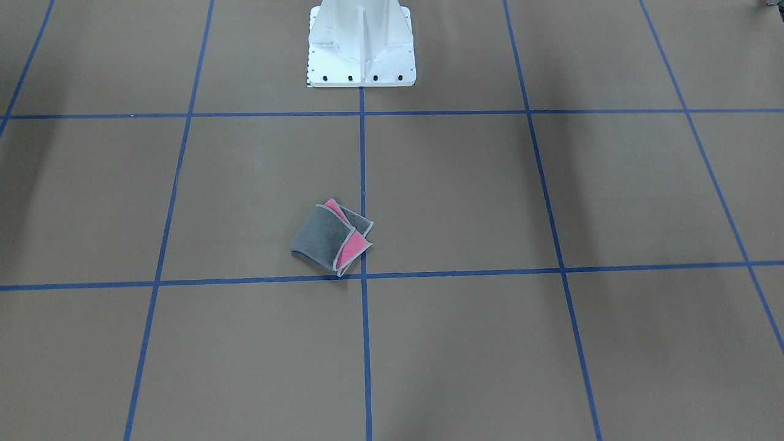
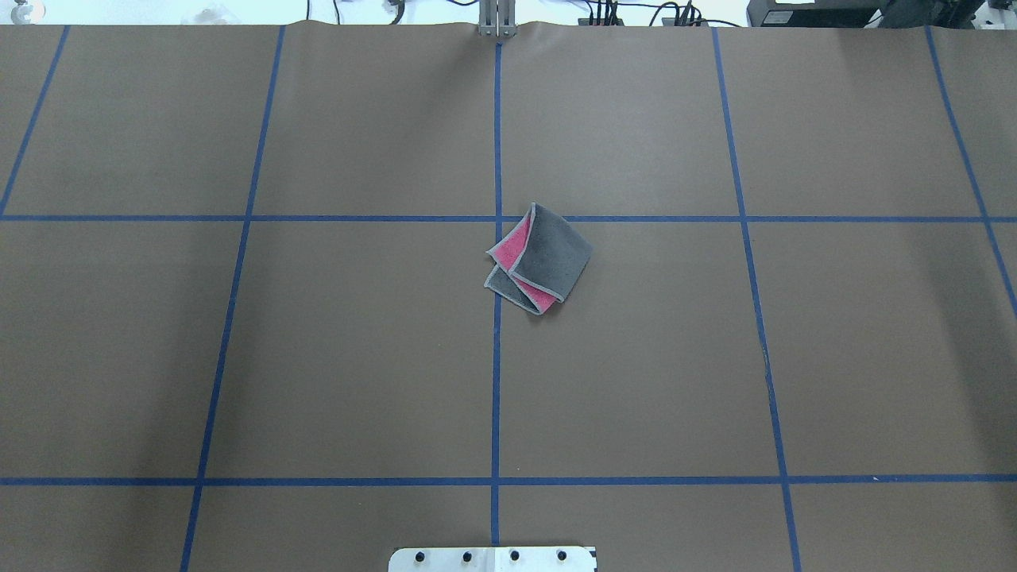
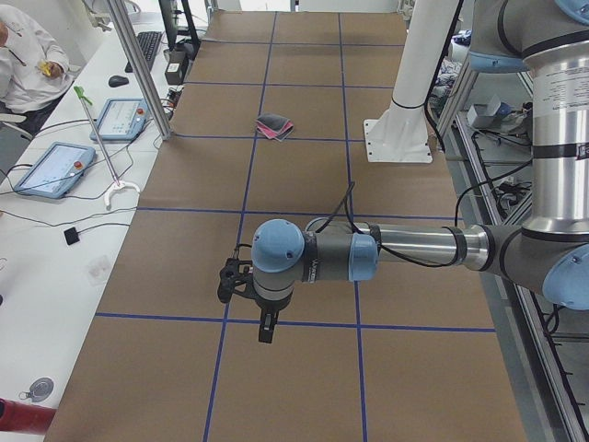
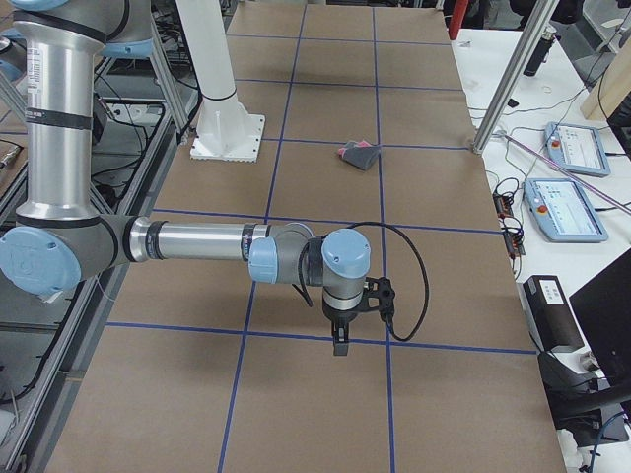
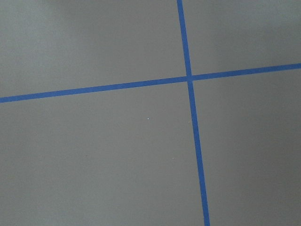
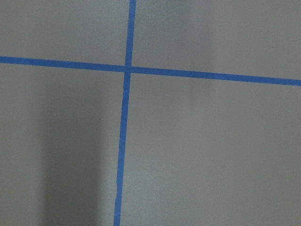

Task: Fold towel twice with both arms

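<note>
I am looking at the towel (image 2: 548,254) lying by itself on the table (image 2: 357,357), out beyond the white pedestal (image 1: 361,49). It is sitting where the centre tape line (image 2: 496,381) is meeting the farther cross line (image 2: 357,218), with most of the cloth on the robot's right of the centre line. It is resting as a small squarish packet, grey face up, with pink slivers and a second grey layer fanning out along the edge nearest the centre line, so I am judging both folds to be in, though loosely. Neither arm is near it: the left arm (image 3: 405,247) and the right arm (image 4: 197,241) are each reaching high over bare table, well apart from the cloth, toward opposite ends. The left claw (image 3: 266,331) and the right claw (image 4: 340,343) are pointing down, but only the side cameras are showing them, so I cannot tell whether either is open or closed. The wrist cameras are giving me only brown paper and tape crossings, no fingers. I am treating this as the checking step. To do it well, I am leaving the packet alone unless neater edges are wanted. If they are, I am planning to bring both claws onto the fanned corners together, pinching all layers at once and drawing them level, because soft terry is likely to unfold under a one-sided tug.
</note>
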`<state>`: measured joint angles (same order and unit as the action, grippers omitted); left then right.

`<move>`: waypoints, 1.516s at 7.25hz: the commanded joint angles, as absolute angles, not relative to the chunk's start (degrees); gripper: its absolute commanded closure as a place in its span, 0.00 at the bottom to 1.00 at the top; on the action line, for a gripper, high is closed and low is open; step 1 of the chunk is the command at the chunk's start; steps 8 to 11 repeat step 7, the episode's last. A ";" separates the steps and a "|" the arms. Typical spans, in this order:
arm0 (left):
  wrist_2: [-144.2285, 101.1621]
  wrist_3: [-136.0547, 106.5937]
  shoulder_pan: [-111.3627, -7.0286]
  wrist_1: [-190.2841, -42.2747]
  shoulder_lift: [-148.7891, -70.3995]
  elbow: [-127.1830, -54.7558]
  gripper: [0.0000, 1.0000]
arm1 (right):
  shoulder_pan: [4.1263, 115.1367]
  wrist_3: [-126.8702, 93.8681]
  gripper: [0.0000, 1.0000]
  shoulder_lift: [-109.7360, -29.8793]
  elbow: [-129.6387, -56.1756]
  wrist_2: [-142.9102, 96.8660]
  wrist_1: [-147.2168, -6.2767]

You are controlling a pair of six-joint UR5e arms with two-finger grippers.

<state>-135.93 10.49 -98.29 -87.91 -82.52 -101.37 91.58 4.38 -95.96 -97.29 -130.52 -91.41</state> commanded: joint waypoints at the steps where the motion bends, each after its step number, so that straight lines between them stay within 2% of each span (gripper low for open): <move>1: -136.40 10.20 -98.44 -88.07 -81.13 -103.89 0.00 | 91.58 4.22 0.00 -96.06 -97.29 -130.52 -91.32; 11: -135.18 10.11 -98.26 -88.06 -79.37 -105.20 0.00 | 91.58 4.13 0.00 -96.24 -97.30 -132.35 -91.32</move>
